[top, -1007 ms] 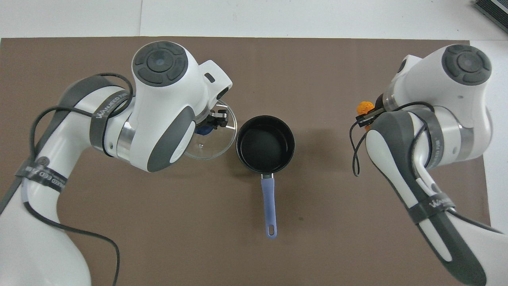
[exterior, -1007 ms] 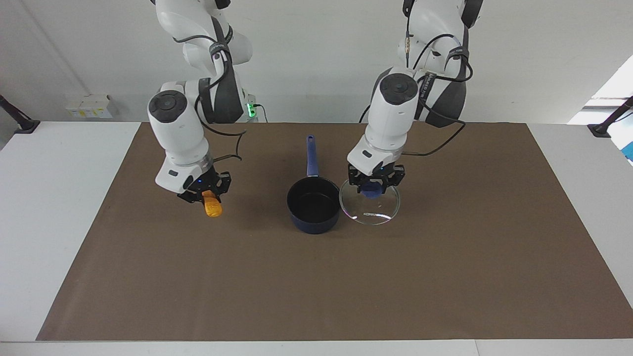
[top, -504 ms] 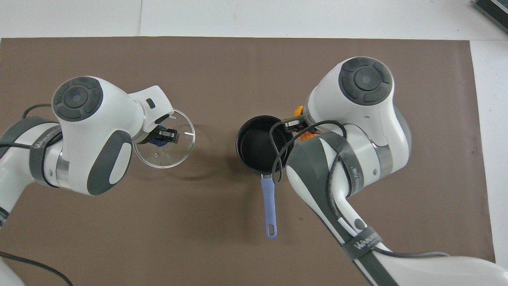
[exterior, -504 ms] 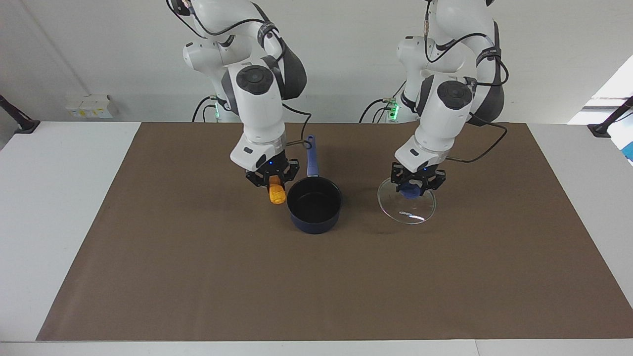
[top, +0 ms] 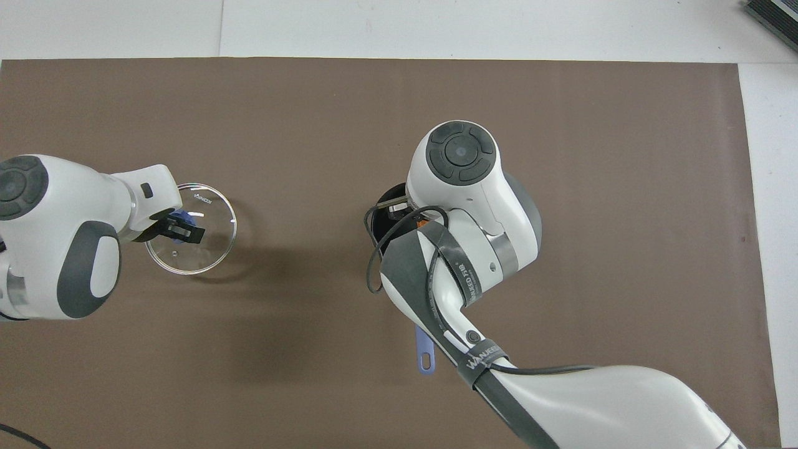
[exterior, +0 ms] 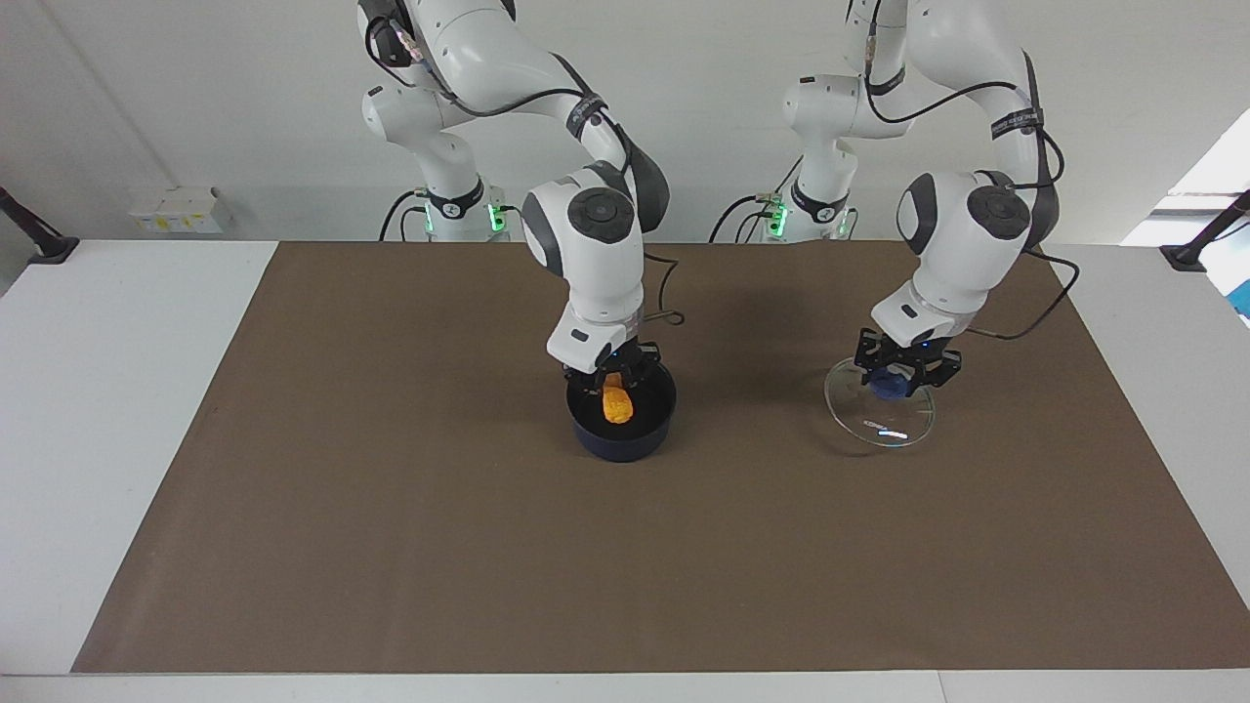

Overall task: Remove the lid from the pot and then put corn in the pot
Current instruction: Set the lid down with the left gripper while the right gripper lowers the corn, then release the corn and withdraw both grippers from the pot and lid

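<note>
Facing view | right gripper (exterior: 613, 383) grips corn (exterior: 616, 402) over pot (exterior: 622, 420) | left gripper (exterior: 905, 372) clamps lid (exterior: 879, 417) by its knob | glass lid probably fragile, slippery; knob safest hold

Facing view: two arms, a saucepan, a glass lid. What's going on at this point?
The right gripper holds the small orange-yellow corn cob over the open dark navy-blue saucepan, its lower end inside the rim; it has not let go. The left gripper grips the blue knob of the round clear glass lid, off the pot, low over the brown mat toward the left arm's end of the table.
</note>
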Action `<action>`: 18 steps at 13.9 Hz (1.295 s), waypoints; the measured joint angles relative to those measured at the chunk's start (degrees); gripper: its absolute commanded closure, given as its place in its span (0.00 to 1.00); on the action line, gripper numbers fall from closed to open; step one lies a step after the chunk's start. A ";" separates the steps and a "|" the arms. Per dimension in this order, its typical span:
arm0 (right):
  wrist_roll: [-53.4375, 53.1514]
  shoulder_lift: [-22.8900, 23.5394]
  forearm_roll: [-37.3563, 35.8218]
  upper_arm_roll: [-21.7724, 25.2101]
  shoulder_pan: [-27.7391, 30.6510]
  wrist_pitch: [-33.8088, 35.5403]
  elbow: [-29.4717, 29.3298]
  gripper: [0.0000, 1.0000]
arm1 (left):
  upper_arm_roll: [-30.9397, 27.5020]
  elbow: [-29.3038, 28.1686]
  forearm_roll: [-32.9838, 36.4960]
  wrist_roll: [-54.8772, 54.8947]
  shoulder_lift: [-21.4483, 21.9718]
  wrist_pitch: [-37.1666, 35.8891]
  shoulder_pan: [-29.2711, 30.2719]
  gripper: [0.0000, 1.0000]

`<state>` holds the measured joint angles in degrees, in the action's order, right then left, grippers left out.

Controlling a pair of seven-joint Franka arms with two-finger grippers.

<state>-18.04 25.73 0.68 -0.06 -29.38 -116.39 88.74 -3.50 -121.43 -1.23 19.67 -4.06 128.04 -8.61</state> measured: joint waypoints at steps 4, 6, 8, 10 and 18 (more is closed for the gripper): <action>0.00 1.23 0.26 -0.01 -0.70 -1.23 1.55 1.00 | 0.00 -0.83 -0.22 7.61 -3.01 3.46 6.42 0.22; 0.00 1.43 0.27 -0.02 -0.99 -2.97 2.96 1.00 | 0.04 -0.78 -0.81 8.17 -4.84 4.89 7.51 0.00; 0.00 1.50 0.28 -0.01 -1.01 -4.15 3.73 0.33 | 0.37 -0.12 -2.91 8.17 -5.20 5.09 7.51 0.00; 0.00 1.49 1.51 0.01 -0.95 -4.28 3.85 0.00 | 0.73 1.59 -3.59 7.89 -5.26 4.98 7.44 0.00; 0.00 -1.47 2.93 0.91 2.03 -5.82 2.92 0.00 | 2.03 14.59 -3.76 -10.76 -5.04 -7.42 3.81 0.00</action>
<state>-18.04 24.26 3.60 0.85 -27.35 -122.21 91.66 -1.47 -106.83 -4.98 8.90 -9.10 120.62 -4.80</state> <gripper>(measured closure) 0.000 0.000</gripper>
